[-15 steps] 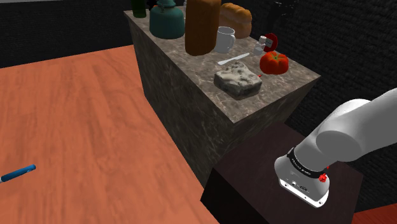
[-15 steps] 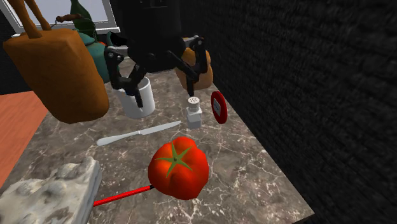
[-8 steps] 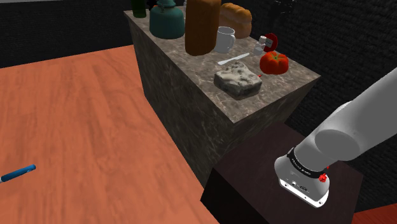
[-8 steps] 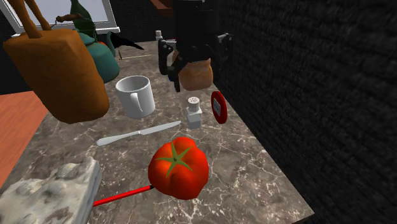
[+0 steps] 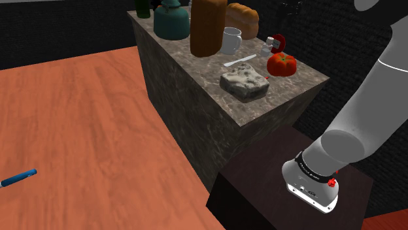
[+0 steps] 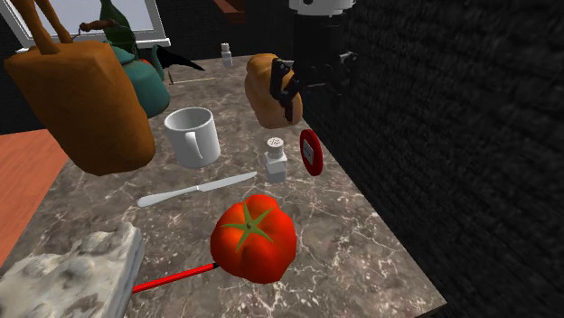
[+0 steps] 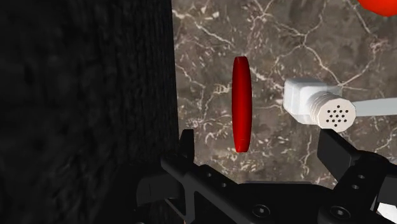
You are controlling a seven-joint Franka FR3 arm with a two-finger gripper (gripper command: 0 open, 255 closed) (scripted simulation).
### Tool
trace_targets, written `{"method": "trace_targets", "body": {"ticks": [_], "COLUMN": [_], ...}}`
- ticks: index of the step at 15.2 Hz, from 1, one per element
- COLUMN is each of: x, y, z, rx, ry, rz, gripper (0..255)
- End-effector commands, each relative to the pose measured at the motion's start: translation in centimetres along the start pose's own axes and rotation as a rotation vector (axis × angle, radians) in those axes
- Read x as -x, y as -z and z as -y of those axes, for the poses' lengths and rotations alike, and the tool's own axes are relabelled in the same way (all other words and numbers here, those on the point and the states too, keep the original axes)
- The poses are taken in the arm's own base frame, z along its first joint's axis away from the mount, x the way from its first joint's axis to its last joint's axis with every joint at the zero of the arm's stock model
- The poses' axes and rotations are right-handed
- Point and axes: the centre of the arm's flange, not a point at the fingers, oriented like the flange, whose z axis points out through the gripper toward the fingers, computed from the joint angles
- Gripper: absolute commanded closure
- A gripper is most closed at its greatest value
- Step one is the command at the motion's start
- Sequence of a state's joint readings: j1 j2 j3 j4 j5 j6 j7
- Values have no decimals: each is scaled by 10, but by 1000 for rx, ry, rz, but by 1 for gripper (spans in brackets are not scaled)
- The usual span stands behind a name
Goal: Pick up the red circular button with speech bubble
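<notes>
Red button (image 6: 311,151) stands on edge, right of the white shaker (image 6: 276,159) in the second exterior view, so the gripper (image 7: 257,143) hovers above, fingers spread, likely to straddle it.

On the marble counter (image 6: 361,237) I log: tomato (image 6: 254,238), knife (image 6: 197,190), mug (image 6: 193,136), shaker (image 6: 276,160), red button (image 6: 311,151), loaf (image 6: 269,90), grey rock (image 6: 68,275), teal kettle (image 5: 171,25).

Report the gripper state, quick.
Gripper: open, holding nothing. The red button stands on edge just ahead of it, untouched.
</notes>
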State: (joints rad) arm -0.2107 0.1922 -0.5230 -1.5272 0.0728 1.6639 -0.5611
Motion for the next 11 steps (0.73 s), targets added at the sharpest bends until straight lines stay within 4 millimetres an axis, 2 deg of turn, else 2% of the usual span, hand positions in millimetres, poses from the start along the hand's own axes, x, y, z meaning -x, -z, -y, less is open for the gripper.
{"method": "trace_targets", "body": {"ticks": [1,5,7,8,11], "x": [-2,-2,-3,-4,-3], "y": [-11,-32,-35,-35,-34], "z": [-1,-1,-1,0,-1], "rx": [0,0,0,0,0], "ry": [0,0,0,0,0], "rz": [0,0,0,0,0], "gripper": [0,0,0,255,255]}}
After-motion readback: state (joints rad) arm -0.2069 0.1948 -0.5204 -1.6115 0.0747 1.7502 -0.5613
